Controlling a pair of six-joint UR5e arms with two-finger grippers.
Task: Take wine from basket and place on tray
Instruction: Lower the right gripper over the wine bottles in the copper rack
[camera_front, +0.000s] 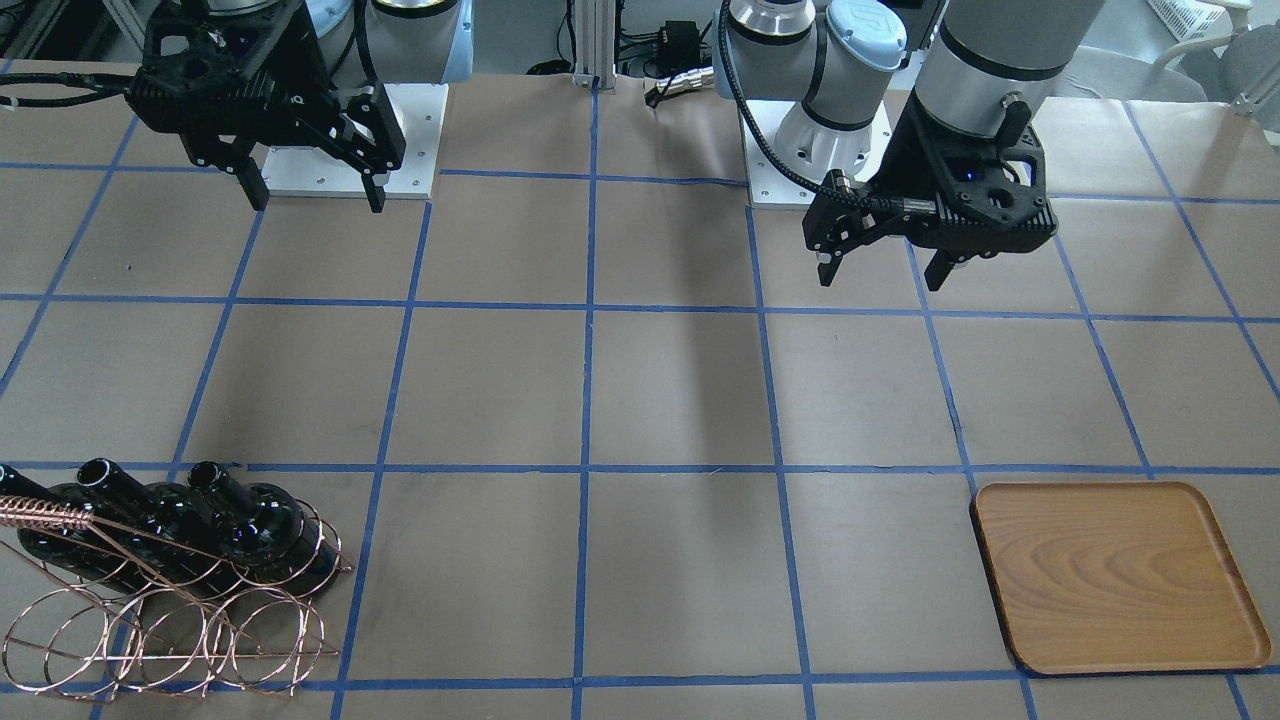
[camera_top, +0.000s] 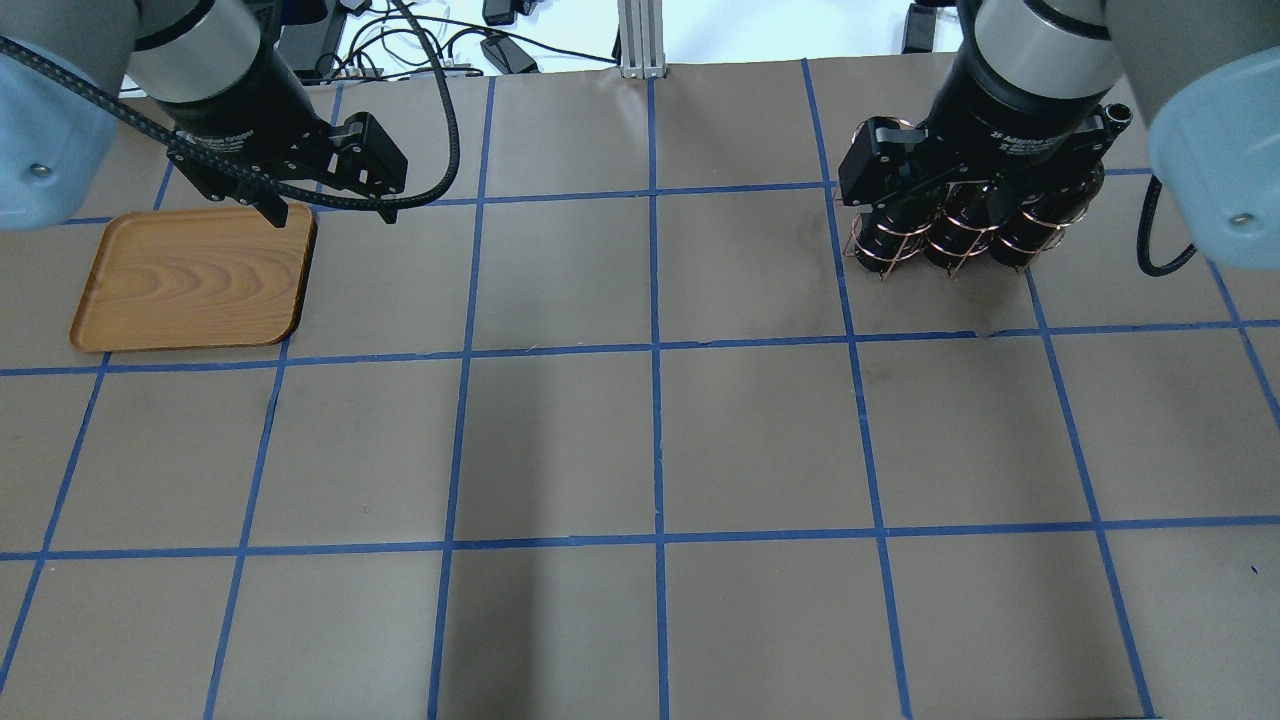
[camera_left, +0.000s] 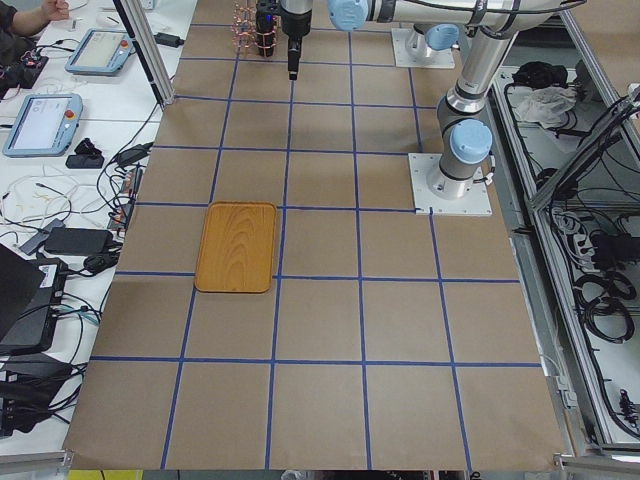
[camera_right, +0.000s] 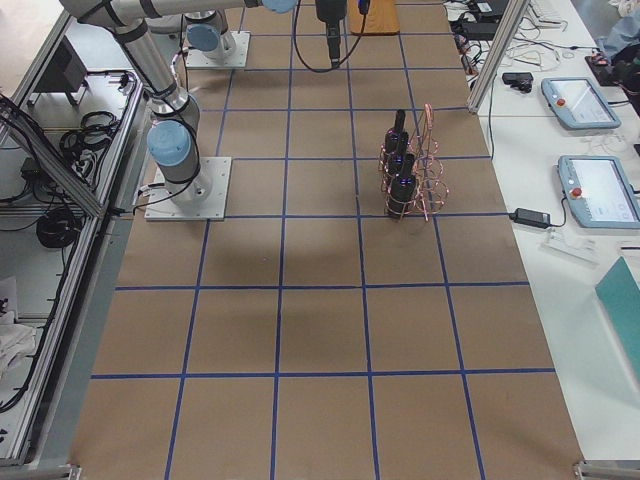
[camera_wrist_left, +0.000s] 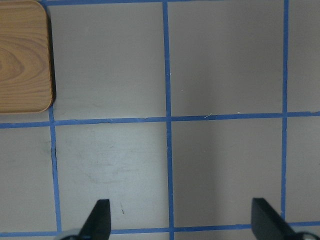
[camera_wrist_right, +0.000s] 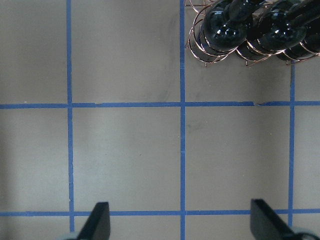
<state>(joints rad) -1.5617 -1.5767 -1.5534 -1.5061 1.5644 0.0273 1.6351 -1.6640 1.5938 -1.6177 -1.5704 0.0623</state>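
Three black wine bottles (camera_front: 262, 520) stand upright, necks up, side by side in the copper wire basket (camera_front: 45, 516), all of them inside its rings. The basket sits on the robot's right side of the desk (camera_front: 680, 390), toward the edge away from the robot. The wooden tray (camera_front: 1115, 575) lies flat on the robot's left side, along that same far edge and well apart from the basket, with nothing on it. The right pincer (camera_front: 318, 200) hangs above the desk, about midway between the robot's base and the far edge and clear of the basket, its fingers spread wide and holding nothing. The left pincer (camera_front: 882, 280) hangs on the other side, short of the tray, also spread wide and holding nothing.
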